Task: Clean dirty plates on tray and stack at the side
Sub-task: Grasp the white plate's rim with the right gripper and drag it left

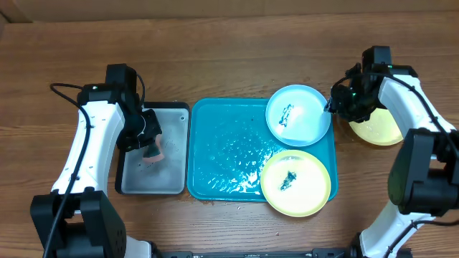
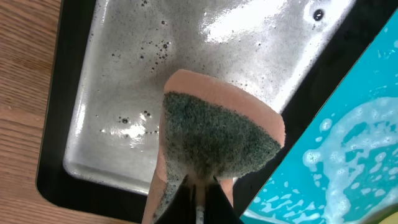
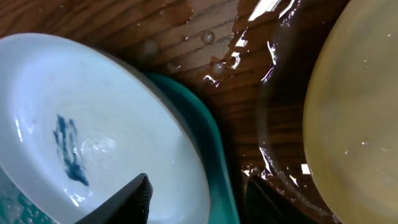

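**Left gripper** [image 2: 199, 202]: closed on the sponge [image 2: 214, 134]. The jaws pinch the sponge's middle. The green scouring face points towards the wrist camera, with the pink foam behind it. The sponge hangs over the basin [image 1: 143, 179], which lies near the left edge of the table. The basin floor is wet and speckled. Whether the sponge touches it cannot be told.

**Right gripper** [image 3: 199, 202]: about half open. One of the fingers [image 3: 134, 199] stands over the blue plate [image 3: 93, 124]; the other stands over wet wood just beside the side plate [image 3: 354, 112]. The blue plate's rim and the edge of the tray [image 3: 217, 168] lie between the two. Whether either finger touches the plate cannot be told.

**Plates:**
- The blue plate sits at the tray's far right corner and carries a blue smear.
- The yellow plate [image 1: 295, 183] sits at the tray's near right corner, overhanging the tray edge, just beside the blue plate. It has a dark smear at its centre.
- The side plate, also yellow, lies on the table near the right edge, apart from the tray and partly under the right arm.

**Tray:** mid-table, its floor covered with foamy water.
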Action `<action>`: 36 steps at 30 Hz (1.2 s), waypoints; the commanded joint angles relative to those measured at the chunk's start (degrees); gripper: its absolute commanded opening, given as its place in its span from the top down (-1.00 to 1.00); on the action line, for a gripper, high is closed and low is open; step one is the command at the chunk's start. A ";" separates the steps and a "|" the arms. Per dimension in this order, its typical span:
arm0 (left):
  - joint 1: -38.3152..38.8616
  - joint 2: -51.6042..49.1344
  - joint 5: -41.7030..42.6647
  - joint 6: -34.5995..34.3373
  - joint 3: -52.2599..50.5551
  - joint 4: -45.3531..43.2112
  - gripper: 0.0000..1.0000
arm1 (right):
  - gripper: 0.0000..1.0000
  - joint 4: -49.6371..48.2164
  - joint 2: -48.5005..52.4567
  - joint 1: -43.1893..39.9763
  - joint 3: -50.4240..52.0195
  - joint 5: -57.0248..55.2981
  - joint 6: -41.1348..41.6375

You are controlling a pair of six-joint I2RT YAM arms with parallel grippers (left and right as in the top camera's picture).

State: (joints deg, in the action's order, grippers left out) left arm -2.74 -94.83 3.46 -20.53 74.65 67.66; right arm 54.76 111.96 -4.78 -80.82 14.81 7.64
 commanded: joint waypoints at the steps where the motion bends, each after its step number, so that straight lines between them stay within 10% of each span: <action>1: -0.13 1.31 0.68 1.27 -0.20 0.04 0.91 | -0.02 -0.70 1.16 0.28 0.20 1.03 -0.44; 12: -0.13 1.31 0.66 1.29 -0.22 0.04 0.91 | 0.13 -4.00 4.55 2.89 0.20 6.29 -0.42; 22: -0.13 1.31 0.63 1.36 -0.20 0.61 0.92 | 0.86 -4.87 4.55 7.50 0.20 4.15 -0.15; 27: -0.13 1.31 0.66 1.75 -0.22 0.66 0.92 | 0.22 -3.45 4.55 8.57 0.20 4.35 2.60; 36: -0.13 1.31 0.66 1.75 -0.20 0.66 0.91 | 0.36 -4.66 4.55 14.19 0.20 4.07 5.62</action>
State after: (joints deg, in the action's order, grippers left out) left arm -2.74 -94.80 3.49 -20.34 74.61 68.12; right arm 51.05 116.03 6.61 -80.84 19.03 11.35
